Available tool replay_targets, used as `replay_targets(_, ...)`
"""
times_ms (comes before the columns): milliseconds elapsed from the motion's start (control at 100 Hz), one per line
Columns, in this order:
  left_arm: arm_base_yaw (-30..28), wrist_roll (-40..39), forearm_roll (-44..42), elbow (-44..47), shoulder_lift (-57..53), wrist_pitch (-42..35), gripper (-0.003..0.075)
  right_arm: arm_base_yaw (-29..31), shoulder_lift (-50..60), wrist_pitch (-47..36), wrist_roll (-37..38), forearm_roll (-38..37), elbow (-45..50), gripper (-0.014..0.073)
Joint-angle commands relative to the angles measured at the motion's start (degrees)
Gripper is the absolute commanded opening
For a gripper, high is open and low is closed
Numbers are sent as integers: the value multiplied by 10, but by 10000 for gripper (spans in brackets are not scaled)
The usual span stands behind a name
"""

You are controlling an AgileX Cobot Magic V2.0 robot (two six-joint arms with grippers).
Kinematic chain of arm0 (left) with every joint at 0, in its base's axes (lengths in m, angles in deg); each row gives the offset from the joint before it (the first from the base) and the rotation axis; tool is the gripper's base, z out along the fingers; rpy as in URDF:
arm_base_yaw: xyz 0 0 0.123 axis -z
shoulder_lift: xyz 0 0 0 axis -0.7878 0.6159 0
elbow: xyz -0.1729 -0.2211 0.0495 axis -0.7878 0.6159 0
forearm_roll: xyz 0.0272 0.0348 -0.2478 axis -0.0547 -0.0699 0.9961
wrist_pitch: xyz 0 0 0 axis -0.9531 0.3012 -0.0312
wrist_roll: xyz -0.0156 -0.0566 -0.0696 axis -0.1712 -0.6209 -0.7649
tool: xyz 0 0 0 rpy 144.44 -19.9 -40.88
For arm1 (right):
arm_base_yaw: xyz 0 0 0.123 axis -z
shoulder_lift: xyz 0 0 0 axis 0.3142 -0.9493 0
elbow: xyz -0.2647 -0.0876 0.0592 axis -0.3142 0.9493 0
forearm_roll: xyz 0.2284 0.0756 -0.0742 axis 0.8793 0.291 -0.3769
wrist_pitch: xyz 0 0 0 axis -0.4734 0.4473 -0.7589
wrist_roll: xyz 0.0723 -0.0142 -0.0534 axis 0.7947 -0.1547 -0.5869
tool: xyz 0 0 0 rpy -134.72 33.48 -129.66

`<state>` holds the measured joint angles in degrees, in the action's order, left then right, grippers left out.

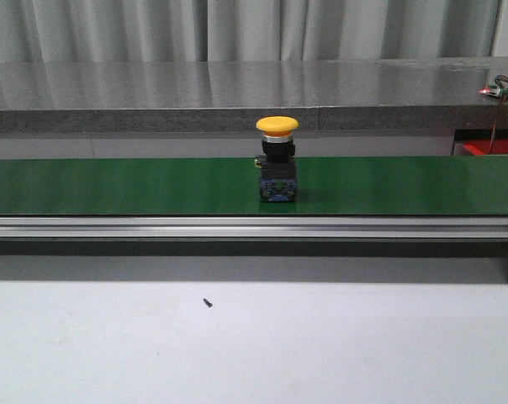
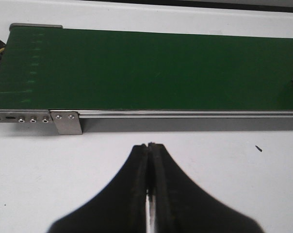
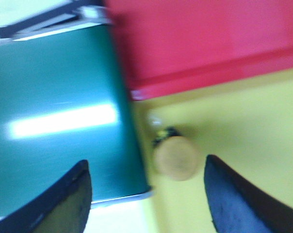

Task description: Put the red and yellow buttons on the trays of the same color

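Clearly, your right gripper (image 3: 146,194) had its fingers wide, straddling a yellow button (image 3: 174,158) upright on the yellow tray (image 3: 243,126), while the left gripper (image 2: 150,145) fingers were pressed together, empty.

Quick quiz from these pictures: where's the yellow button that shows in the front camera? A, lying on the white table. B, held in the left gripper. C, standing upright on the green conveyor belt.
C: the yellow button stands cap up on the green belt, and the left gripper is shut and holds nothing.
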<state>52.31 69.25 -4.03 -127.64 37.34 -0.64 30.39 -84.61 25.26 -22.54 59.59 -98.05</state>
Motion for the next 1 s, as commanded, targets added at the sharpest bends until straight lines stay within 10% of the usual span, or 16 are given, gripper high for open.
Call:
replay_targets(0, 3, 0, 13, -15, -2, -38, -20, -34, 39, -4, -14, 25, -13, 500)
replay_targets(400, 3, 0, 13, -15, -2, -38, -20, -243, 36, 20, -14, 28, -35, 500)
replay_targets(990, 3, 0, 13, -15, -2, -38, -20, -318, -90, 94, -12, 61, -171, 500)
